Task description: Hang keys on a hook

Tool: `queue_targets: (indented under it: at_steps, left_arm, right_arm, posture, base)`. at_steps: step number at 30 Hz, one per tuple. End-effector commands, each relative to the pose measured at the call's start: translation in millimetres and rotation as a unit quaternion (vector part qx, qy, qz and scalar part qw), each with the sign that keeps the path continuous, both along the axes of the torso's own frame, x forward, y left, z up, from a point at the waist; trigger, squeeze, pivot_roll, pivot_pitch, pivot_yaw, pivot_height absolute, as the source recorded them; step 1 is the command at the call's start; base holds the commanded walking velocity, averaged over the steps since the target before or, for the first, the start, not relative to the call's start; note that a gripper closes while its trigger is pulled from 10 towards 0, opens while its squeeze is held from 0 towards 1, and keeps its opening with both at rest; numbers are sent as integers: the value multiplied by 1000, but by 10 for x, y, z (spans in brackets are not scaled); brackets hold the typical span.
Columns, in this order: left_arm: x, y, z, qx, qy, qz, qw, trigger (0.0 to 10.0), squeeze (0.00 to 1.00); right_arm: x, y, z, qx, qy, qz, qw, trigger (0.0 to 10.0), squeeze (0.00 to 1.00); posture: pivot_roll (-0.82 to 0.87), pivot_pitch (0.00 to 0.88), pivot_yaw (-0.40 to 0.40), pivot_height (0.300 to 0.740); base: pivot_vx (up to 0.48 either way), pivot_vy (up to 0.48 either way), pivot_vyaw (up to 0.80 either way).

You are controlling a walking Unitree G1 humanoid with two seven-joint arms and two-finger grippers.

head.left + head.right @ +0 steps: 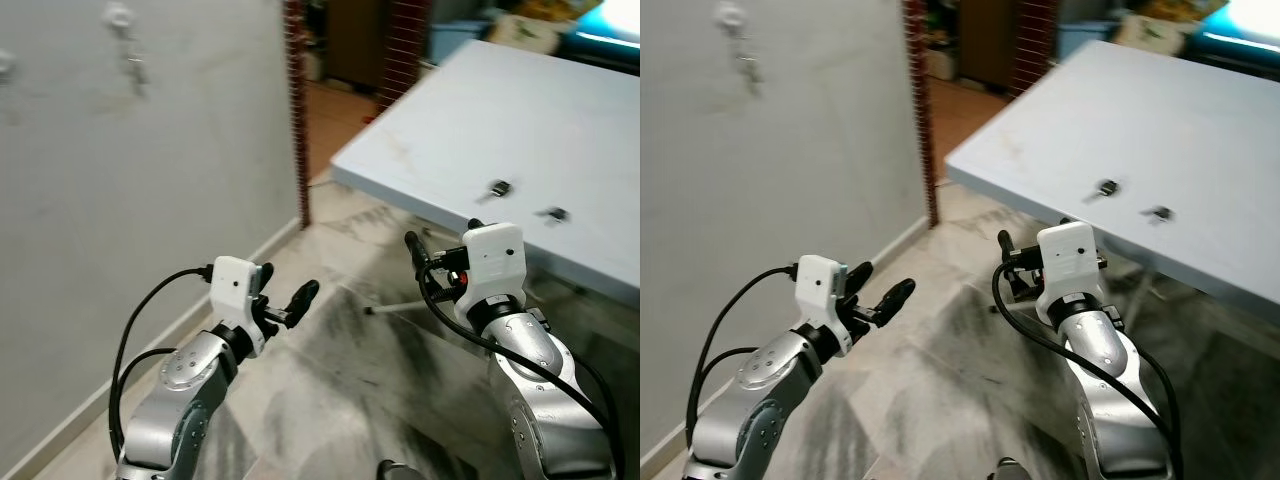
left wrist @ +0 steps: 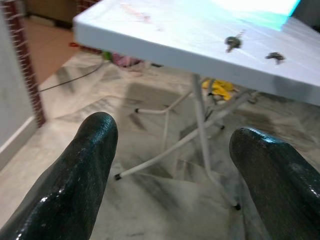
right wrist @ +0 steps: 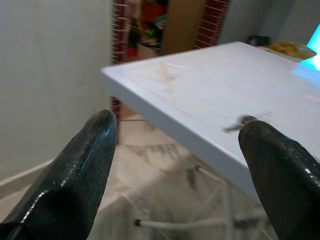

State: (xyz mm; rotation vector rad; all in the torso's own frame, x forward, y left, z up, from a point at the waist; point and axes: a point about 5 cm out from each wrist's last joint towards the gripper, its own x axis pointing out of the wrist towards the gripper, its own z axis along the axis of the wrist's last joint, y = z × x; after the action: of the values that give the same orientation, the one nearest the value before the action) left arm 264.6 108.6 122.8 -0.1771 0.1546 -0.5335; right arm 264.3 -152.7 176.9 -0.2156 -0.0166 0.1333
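two sets of keys (image 1: 498, 187) (image 1: 552, 214) lie on the white table (image 1: 470, 110) at the right. left gripper (image 1: 285, 297) and right gripper (image 1: 437, 262) hover over the floor, both wide open and empty. a hook (image 1: 118, 17) is on the far left wall.

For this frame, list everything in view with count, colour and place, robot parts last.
keys on table: two small sets, dark metallic, lying apart near the table's near edge; second set
table: one, white, ahead on the right, on white folding legs
wall: one, pale grey, on the left
hooks: at least one pale hook high on the wall, something small hanging below it, too blurred to identify
brick pillars: two, red, one on each side of the doorway
floor: grey marbled tiles
left gripper: black fingers, open, above the floor
right gripper: black fingers, open, facing the table edge
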Motion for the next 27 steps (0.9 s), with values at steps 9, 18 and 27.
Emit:
queue_targets:
  at_steps: [9, 18, 27]
  left_arm:
    - [-9, 3, 13, 1, -3, -11, 1000, 10000, 0]
    - [-18, -1, 18, -2, -5, -17, 1000, 10000, 0]
    - [-29, -10, 13, -3, -3, -21, 1000, 10000, 0]
  right_arm:
    - [11, 4, 16, -2, -3, 0, 1000, 10000, 0]
    - [7, 12, 16, -2, -5, 3, 1000, 10000, 0]
    - [-1, 8, 13, -3, -3, 2, 1000, 10000, 0]
  posture:
    - [-91, 105, 54, 740]
    - [-90, 104, 54, 740]
    - [-92, 107, 53, 740]
  base:
    - [0, 0, -765]
    - [361, 0, -95]
    - [399, 0, 0]
